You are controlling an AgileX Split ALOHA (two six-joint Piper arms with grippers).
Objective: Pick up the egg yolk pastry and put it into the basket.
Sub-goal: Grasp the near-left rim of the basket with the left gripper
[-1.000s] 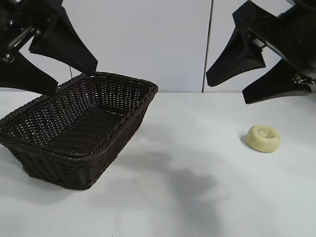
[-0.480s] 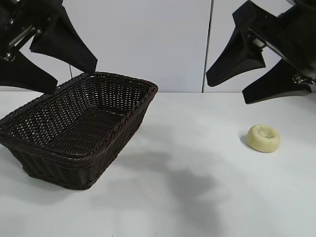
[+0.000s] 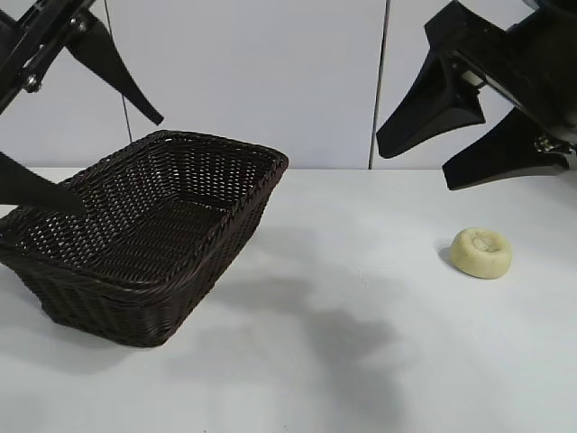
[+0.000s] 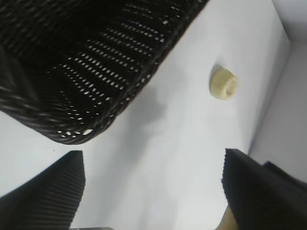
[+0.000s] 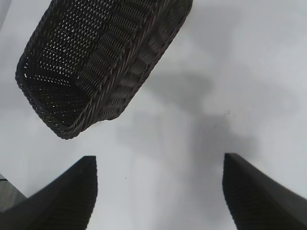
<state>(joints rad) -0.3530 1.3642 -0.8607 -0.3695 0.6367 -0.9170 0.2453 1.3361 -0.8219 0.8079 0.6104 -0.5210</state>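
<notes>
Right claw (image 3: 446, 161) open, above bare table.

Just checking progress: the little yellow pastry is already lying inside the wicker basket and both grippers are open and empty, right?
Not quite. The pastry is on the bare table, well apart from the basket, as the exterior view shows. The left gripper and the right gripper are indeed open and empty.

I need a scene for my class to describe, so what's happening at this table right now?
Nothing is being held yet. The egg yolk pastry lies on the white table, apart from the empty wicker basket. The right end effector hangs open above the bare table; the left end effector hovers open over the basket.
</notes>
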